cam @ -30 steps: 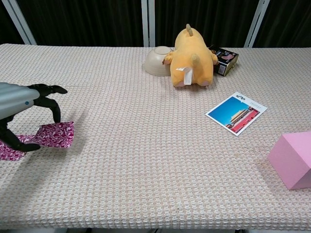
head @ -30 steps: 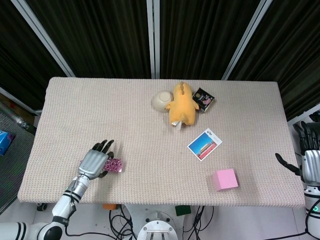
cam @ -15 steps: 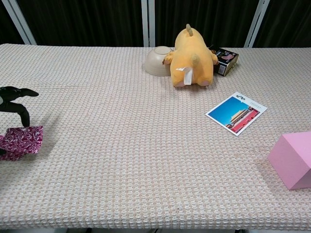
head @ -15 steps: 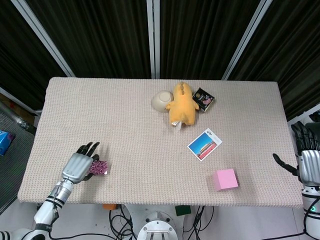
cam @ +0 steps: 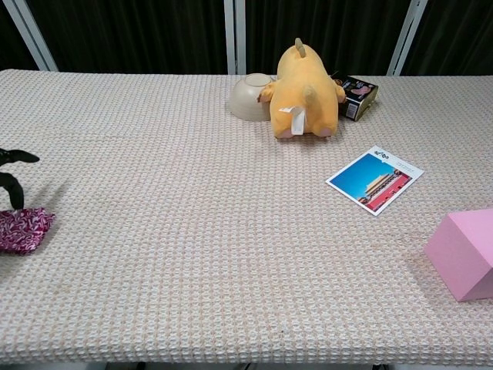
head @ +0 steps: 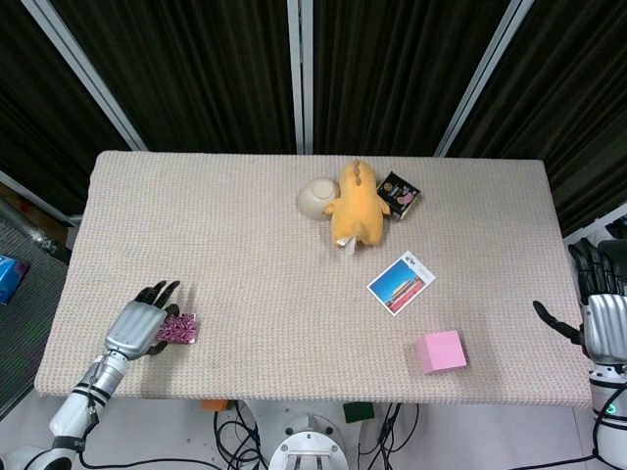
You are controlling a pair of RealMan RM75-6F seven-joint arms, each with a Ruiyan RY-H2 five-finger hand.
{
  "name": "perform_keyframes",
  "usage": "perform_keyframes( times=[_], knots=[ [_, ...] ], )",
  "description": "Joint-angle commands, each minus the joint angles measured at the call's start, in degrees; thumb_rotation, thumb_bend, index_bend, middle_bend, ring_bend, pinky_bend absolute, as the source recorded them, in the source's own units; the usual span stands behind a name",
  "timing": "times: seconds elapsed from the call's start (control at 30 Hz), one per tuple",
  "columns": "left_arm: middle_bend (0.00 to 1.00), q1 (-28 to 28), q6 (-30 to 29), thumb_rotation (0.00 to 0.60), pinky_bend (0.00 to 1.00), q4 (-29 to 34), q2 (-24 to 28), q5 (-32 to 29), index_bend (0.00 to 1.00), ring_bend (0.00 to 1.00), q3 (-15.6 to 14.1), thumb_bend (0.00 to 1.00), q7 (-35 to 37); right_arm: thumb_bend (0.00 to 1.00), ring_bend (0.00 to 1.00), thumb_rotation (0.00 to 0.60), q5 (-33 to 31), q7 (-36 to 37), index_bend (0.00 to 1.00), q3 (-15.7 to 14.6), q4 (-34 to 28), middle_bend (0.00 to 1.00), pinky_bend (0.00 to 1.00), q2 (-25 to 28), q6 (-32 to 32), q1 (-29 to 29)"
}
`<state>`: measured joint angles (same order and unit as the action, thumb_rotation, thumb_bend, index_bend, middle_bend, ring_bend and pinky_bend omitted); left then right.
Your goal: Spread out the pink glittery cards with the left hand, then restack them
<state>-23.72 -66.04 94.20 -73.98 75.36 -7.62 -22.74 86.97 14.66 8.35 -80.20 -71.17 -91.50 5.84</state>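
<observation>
table's (head: pixel 294 294) near-left edge: left robot hand (head: pixel 135 326) grips pink glittery cards (head: pixel 177 328).

bare table (head: pixel 245 284) centre, plush toy (head: pixel 356 204) far edge

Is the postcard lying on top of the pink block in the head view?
No. The postcard lies flat on the table, apart from the pink block, which sits nearer the front edge.
</observation>
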Motion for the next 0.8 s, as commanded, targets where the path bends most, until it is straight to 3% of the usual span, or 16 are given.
perform_keyframes(
  times=[0.03, 0.57, 0.8],
  knots=[
    [0.00, 0.29, 0.63, 0.600, 0.15, -1.15, -0.30, 0.67, 0.37, 0.00, -0.02, 0.20, 0.32, 0.46, 0.00, 0.600, -0.04, -0.14, 0.00, -0.02, -0.08, 0.00, 0.00, 0.05, 0.11, 0.02],
    [0.00, 1.20, 2.15, 0.600, 0.15, -1.77, -0.62, 1.47, 0.29, 0.00, 1.03, 0.20, 0.89, 0.46, 0.00, 0.600, -0.03, -0.34, 0.00, 0.00, -0.34, 0.00, 0.00, 0.32, -0.09, -0.10],
    [0.00, 1.98, 2.02, 0.600, 0.15, -0.97, -0.22, 1.43, 0.21, 0.00, 1.08, 0.20, 0.38, 0.46, 0.00, 0.600, -0.05, -0.45, 0.00, 0.05, -0.55, 0.00, 0.00, 0.52, -0.27, -0.19]
  ],
)
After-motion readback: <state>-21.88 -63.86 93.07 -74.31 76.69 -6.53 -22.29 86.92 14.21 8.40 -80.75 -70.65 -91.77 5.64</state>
